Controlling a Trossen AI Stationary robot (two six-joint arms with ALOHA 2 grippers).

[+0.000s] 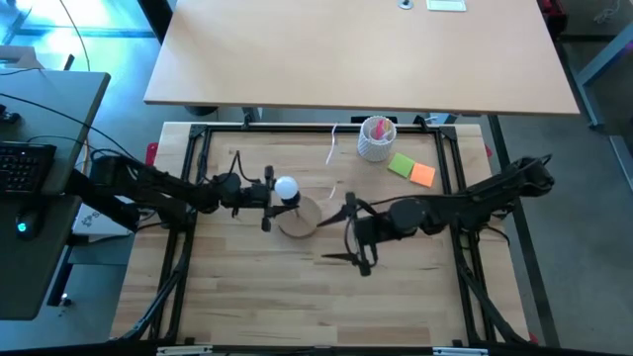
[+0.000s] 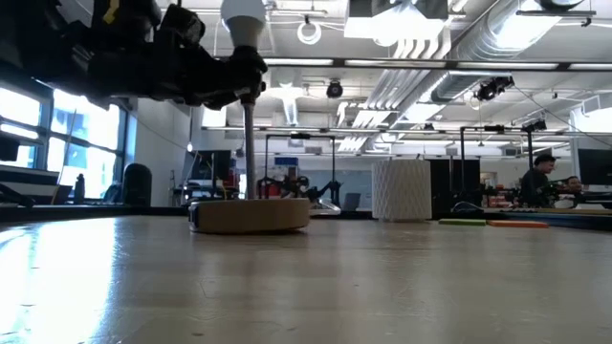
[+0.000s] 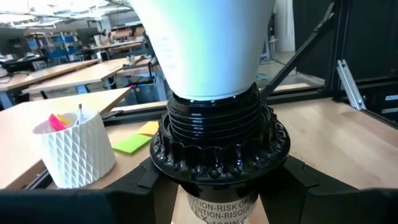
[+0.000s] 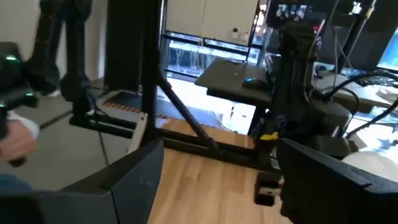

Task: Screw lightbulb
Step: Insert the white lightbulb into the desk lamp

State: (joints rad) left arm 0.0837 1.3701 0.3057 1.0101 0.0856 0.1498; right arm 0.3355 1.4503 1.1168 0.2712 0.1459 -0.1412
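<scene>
On the wooden counter [image 1: 247, 297] one lightbulb [image 1: 286, 187] sits in the black socket [image 3: 217, 146] on top of a thin post that rises from a single round wooden stand [image 1: 300, 219]; from the left wrist camera the bulb's white body already sits down inside the socket's threaded collar. The left gripper [image 1: 269, 198] reaches in from the left and sits right at the socket just under the bulb, its fingers on either side of the collar, though I cannot tell how tightly they close on it. The right gripper [image 1: 352, 235] hangs just to the right of the stand, apart from it, with its two fingers spread wide and nothing between them. Farther back on the counter stands one white ribbed cup [image 1: 377, 139] with pink things inside, and beside it lie two sticky notes, one green [image 1: 402, 164] and one orange [image 1: 422, 175], well apart from the stand. Nothing lies between the right gripper and the stand. A person [image 2: 537, 180] shows far back in the room.
</scene>
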